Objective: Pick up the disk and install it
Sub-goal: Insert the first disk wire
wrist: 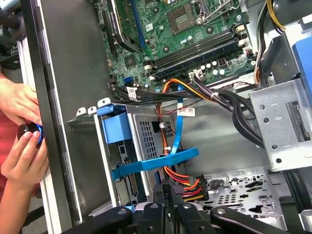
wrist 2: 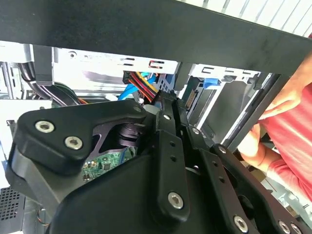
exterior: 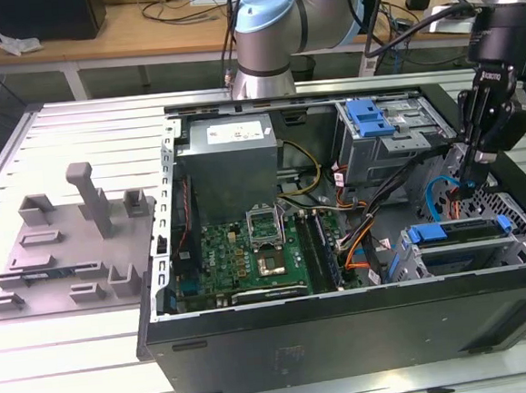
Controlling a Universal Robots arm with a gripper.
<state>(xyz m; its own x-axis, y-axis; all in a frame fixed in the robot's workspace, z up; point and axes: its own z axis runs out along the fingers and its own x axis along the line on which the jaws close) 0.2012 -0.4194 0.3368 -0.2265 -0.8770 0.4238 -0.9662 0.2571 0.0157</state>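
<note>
holding the gripper (exterior: 469,183) low inside the open computer case (exterior: 347,335), near the disk (exterior: 458,240) lying in its drive cage; not showing whether clamped or spread.

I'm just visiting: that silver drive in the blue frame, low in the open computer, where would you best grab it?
Probably hold the disk by its upturned blue edge, coming straight down through the open side of the case. It sits on edge inside a metal cage, leaving that edge exposed, and a blue cable arcs up behind it in the exterior view.
</note>
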